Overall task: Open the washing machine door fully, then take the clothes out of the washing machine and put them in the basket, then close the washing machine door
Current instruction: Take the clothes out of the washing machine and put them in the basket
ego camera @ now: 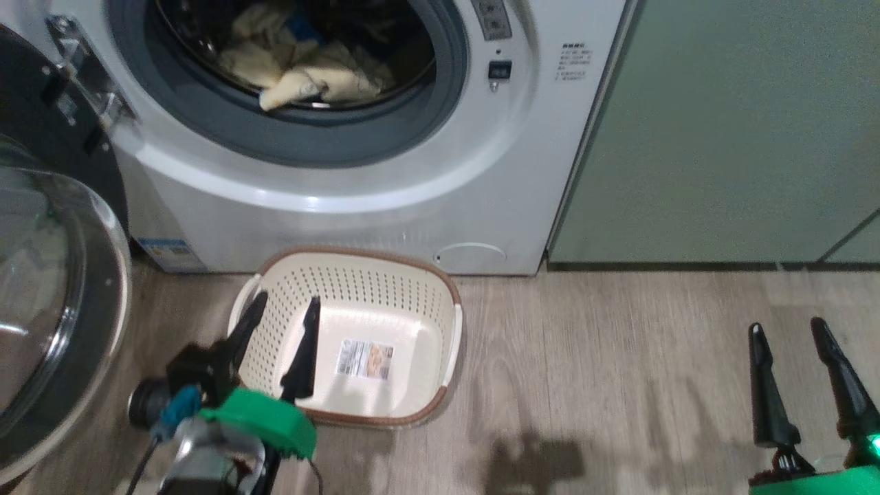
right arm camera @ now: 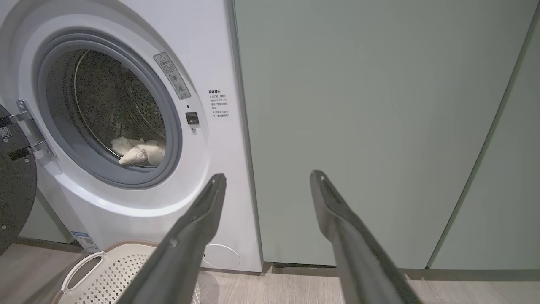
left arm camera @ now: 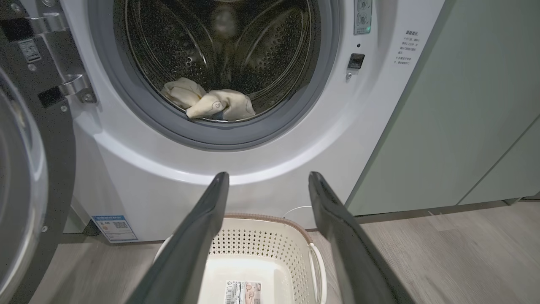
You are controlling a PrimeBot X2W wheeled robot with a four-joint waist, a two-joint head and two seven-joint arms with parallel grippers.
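Lying low in the steel drum, the clothes [ego camera: 323, 79] form a pale-yellow heap whose long axis runs across the mouth from left to right. One rolled end points out and to the left, resting at the grey seal [ego camera: 289, 141]. A bit of blue shows among them. They sit inside the washing machine [ego camera: 412, 185], whose round opening faces the robot. The washing machine door [ego camera: 48, 275] stands swung wide at the robot's left on its hinge [ego camera: 89, 89], with the glass bowl bulging towards the room. On the wooden floor [ego camera: 584, 357], just in front of the machine's base, the basket [ego camera: 357, 282] stands mouth up with nothing but a label [ego camera: 364, 359] inside. Its longer side lies along the machine's front, with a white handle at each end. The left tool [ego camera: 288, 298] hovers over the basket's near left part, its fingers apart and gripping nothing, aimed at the machine. The right tool [ego camera: 786, 325] is well off to the right above bare floor, fingers likewise apart and unladen, pointing at the sage-green cabinet fronts [ego camera: 722, 137].
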